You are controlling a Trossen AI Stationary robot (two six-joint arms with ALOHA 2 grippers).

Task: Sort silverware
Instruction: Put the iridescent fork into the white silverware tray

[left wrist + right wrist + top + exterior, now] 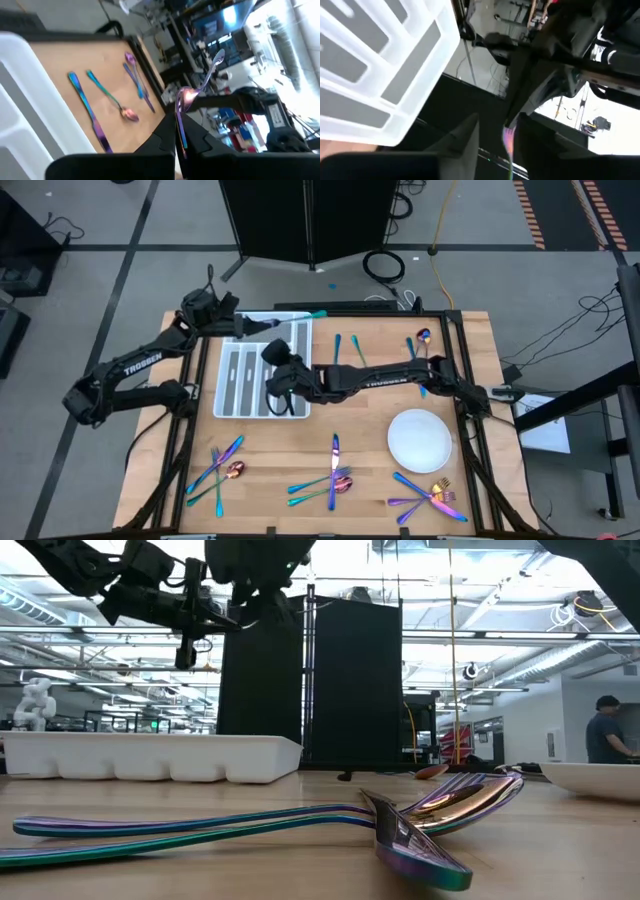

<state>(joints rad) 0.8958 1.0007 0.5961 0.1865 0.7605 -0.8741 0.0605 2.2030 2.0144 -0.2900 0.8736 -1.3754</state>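
The white divided tray (pixel 250 370) lies on the table's left half. My left gripper (pixel 262 327) hovers above the tray's far edge, shut on one iridescent piece of silverware (pixel 300 317). My right gripper (pixel 270 352) reaches across from the right and is over the tray, open. In the right wrist view its fingers stand apart on either side of an iridescent streak (pixel 509 142). Loose silverware lies flat on the wood in several groups: far middle (pixel 337 348), far right (pixel 420 345), near left (pixel 220 465), near middle (pixel 335 475) and near right (pixel 430 498). My left gripper pinches the head end of the silverware piece between its two fingers. The piece runs on past the fingertips, and its other end (pixel 216 57) is free in the air. It is lifted clear above the tray's far edge and points toward the table's right.
A round white plate (pixel 420 438) sits on the right half, near the right arm's base. Black rails border the wooden table top (pixel 370 420). In the low view, crossed pieces (pixel 400 830) lie close in front, with the tray (pixel 150 755) behind them. A person (pixel 605 735) stands far off in the room.
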